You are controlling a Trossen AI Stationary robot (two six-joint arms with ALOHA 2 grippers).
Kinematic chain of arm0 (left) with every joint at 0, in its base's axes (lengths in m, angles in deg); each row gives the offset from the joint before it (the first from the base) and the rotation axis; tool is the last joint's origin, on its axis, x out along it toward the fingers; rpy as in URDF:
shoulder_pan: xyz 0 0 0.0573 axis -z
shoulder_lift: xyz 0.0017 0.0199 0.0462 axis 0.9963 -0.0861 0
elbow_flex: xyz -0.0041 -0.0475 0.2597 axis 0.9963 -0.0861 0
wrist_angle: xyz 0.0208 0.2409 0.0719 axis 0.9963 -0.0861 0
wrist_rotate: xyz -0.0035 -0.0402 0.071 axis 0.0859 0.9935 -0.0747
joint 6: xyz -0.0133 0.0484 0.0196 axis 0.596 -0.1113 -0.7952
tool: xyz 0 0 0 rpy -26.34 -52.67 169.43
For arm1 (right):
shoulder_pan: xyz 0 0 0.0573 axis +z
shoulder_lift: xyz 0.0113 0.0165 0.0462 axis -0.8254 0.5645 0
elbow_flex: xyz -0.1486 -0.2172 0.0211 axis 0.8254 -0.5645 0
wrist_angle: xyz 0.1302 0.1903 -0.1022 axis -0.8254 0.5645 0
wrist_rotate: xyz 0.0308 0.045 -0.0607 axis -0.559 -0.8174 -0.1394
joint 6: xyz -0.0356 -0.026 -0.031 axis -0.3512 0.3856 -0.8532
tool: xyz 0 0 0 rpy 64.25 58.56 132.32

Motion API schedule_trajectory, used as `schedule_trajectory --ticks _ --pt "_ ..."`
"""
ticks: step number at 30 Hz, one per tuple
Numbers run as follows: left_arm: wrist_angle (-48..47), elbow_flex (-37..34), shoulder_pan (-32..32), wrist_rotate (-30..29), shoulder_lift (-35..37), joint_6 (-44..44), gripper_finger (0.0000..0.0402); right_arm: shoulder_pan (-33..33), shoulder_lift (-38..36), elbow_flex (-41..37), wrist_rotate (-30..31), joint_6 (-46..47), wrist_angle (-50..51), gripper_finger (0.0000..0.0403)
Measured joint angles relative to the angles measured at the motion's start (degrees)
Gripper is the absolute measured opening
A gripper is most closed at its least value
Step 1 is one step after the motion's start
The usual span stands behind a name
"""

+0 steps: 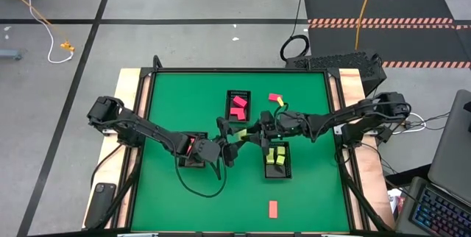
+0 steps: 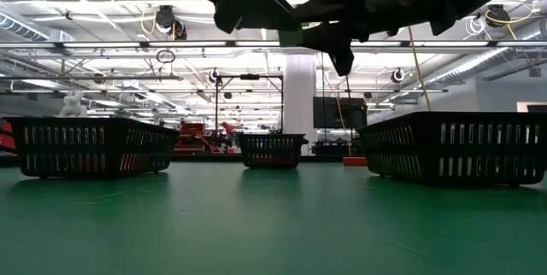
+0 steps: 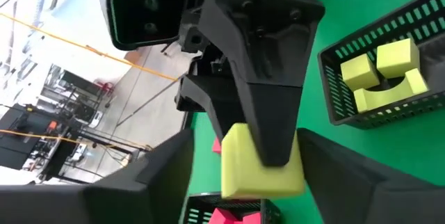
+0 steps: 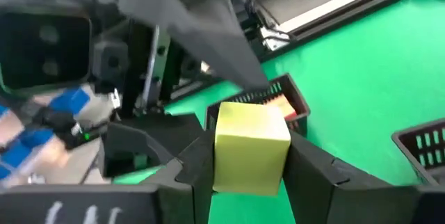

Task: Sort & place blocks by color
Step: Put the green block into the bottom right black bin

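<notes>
While both arms meet above mid-table, the right gripper [image 4: 250, 156] pinches a yellow block [image 4: 250, 144] between its fingers. The left gripper [image 3: 243, 175] stands open around that block, its fingers clear of it. More yellow blocks [image 1: 276, 155] fill the near-right tray [image 1: 276, 173]; pink ones [image 1: 238, 107] the far tray.

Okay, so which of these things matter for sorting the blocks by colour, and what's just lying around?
Job: pale yellow cube, held mid-table by the right gripper, left gripper open beside it; loose salmon-orange bar; loose pink-red block; three black mesh baskets.
Lying about: grey laptop; striped floor mat; black handheld device.
</notes>
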Motion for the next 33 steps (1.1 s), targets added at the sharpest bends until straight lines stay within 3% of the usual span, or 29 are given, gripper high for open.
schedule_trajectory --ticks 5,9,14,20,27,29,33 --pt "0.57 0.0 0.83 -1.59 0.0 -0.11 0.0308 0.03 -4.48 -0.22 -1.4 -4.48 9.52 0.0126" --pt "1.35 0.02 1.51 -7.27 0.09 1.45 0.0343 0.25 -10.78 -0.24 -1.43 -7.67 21.35 0.0126" --pt "-0.83 0.04 1.63 -8.0 0.11 11.66 0.0379 2.38 -16.62 -0.24 -1.24 -10.19 35.97 0.0126" --pt "-6.44 0.04 0.32 6.82 0.11 27.86 0.0394 7.49 -19.97 -0.15 -1.25 -10.17 44.88 0.0126" --pt "-11.69 0.04 -2.53 27.88 0.11 40.55 0.0394 12.75 -18.17 -0.15 -1.19 -9.89 46.09 0.0126" --pt "-12.91 0.04 -2.84 31.31 0.11 42.15 0.0394 13.76 -17.23 -0.15 -1.11 -9.39 45.96 0.0126" --pt "-14.27 0.04 -2.84 32.41 0.11 43.85 0.0394 15.21 -14.7 -0.15 -1.06 -8.36 46.13 0.0126"
